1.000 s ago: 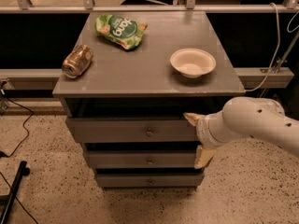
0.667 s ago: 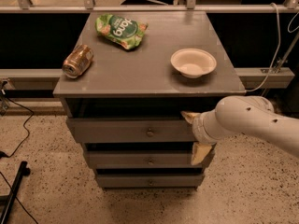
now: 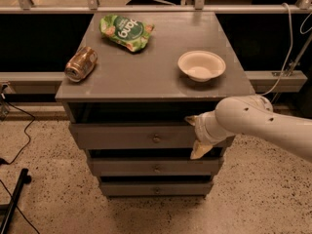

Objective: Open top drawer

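Observation:
The top drawer (image 3: 122, 136) is the widest grey front, just under the cabinet top, with a small round metal knob (image 3: 156, 139) at its centre. A dark gap shows above its front. My gripper (image 3: 195, 136) is on the white arm coming in from the right, in front of the right part of this drawer front, to the right of the knob. Its two cream fingers (image 3: 199, 150) are spread apart, one at the drawer's upper edge and one at its lower edge. It holds nothing.
Two shallower grey drawers (image 3: 156, 168) sit below. On the cabinet top (image 3: 146, 72) lie a can (image 3: 80, 63), a green snack bag (image 3: 126, 31) and a white bowl (image 3: 201, 65). A rail and dark recess run behind, and cables lie on the speckled floor at left.
My arm and gripper have moved a little to the left along the top drawer front, closer to the knob. The drawers and the things on top have not moved.

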`<state>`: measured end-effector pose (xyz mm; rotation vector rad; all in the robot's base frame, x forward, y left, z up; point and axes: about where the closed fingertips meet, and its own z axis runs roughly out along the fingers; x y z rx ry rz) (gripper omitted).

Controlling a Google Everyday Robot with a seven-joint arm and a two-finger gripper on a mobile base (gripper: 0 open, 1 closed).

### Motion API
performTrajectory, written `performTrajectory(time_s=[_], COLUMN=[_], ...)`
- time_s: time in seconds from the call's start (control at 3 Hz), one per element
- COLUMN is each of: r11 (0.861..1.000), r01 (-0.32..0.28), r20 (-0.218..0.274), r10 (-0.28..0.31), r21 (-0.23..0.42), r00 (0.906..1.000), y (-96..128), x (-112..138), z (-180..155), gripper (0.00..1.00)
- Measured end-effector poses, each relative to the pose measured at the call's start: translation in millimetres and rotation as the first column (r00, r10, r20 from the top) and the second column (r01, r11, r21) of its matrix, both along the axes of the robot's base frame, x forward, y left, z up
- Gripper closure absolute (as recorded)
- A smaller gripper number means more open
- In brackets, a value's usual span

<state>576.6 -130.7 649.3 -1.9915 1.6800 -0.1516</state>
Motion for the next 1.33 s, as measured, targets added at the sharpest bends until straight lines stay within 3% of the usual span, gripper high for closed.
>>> performTrajectory(time_s=[0.33,1.0,1.33], r11=[1.0,1.0,1.0], r01=[0.012,0.001,0.001], r20=[-0.026,-0.066,-0.066], r10=[-0.012,-0.002,-0.002], r21=[-0.006,-0.014,-0.014], r00=[0.9996,0.9978,0.9978], y=[-2.8,-4.3,-4.3], x=[-4.5,-31.0,-31.0], z=[-8.1,-9.0,-4.7], gripper=[0.35,0.41,0.41])
